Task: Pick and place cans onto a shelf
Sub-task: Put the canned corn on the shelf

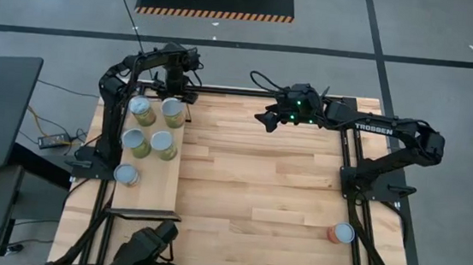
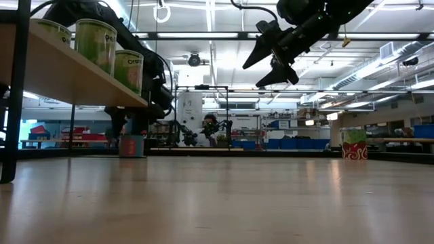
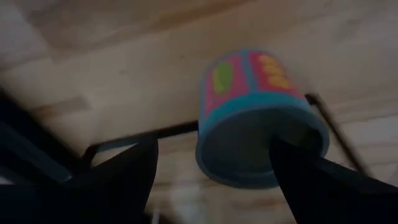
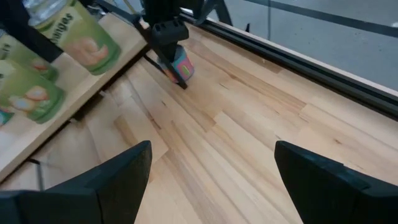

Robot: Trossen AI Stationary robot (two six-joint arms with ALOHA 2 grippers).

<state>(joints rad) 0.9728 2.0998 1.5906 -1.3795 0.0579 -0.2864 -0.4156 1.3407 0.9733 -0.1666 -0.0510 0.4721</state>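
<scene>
Left gripper (image 3: 211,174) hangs at the far-left table corner, jaws apart astride a pink-and-teal can (image 3: 258,118), not yet clamped. Four green cans (image 1: 151,134) and one teal-and-pink can stand on the shelf (image 1: 152,195); one red can (image 1: 342,234) waits near right. Right gripper (image 1: 269,118) hovers high mid-table, jaws apart, empty, arm lettered "TROSSEN". Tins look stiff, light, slick: pinch mid-wall. Can labels partly readable.

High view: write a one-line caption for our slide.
Five cans stand on the shelf, one can waits on the table, both grippers open.
</scene>
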